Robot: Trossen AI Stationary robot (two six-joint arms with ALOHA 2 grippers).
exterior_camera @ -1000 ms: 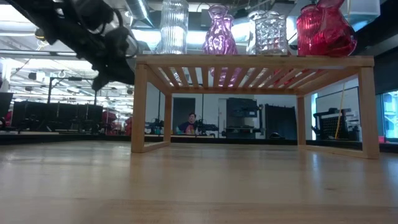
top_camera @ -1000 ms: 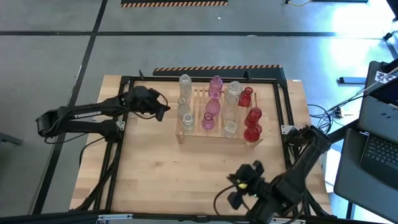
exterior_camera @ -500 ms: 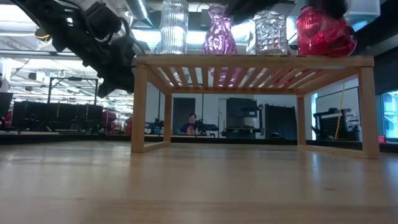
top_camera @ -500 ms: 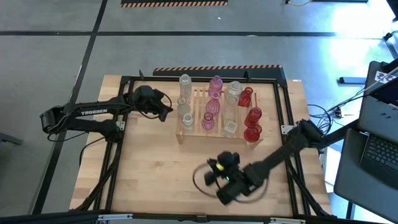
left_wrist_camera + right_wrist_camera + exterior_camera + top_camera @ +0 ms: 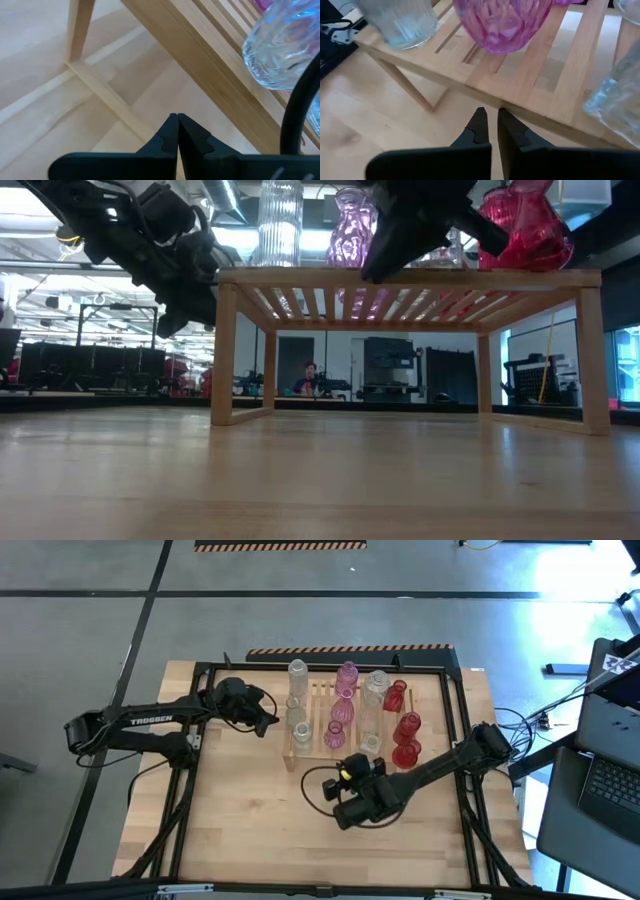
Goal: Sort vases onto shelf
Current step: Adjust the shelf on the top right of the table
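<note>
The shelf (image 5: 322,700), a light wooden slatted rack, stands on its legs at the table's far middle. Several vases stand on its slats: clear ones (image 5: 298,672) at the left, pink ones (image 5: 347,675) in the middle, red ones (image 5: 407,726) at the right. My left gripper (image 5: 270,720) hangs shut beside the shelf's left end, above a leg and a lower rail (image 5: 105,95). My right gripper (image 5: 340,772) hovers shut just off the shelf's near edge (image 5: 485,92). It points at a pink vase (image 5: 500,20) that stands between two clear ones (image 5: 400,20).
Black frame rails (image 5: 205,740) run along the table's sides and back. A laptop (image 5: 610,780) sits beyond the right edge. Bare tabletop (image 5: 270,830) lies between the shelf and the near edge. A person (image 5: 308,375) shows far off in the room behind.
My right gripper has swung from the table's near right corner toward the left and the far edge. It has sunk and turned on the way and now stands before the shelf's near edge, shut throughout. The vases and shelf have not moved.
</note>
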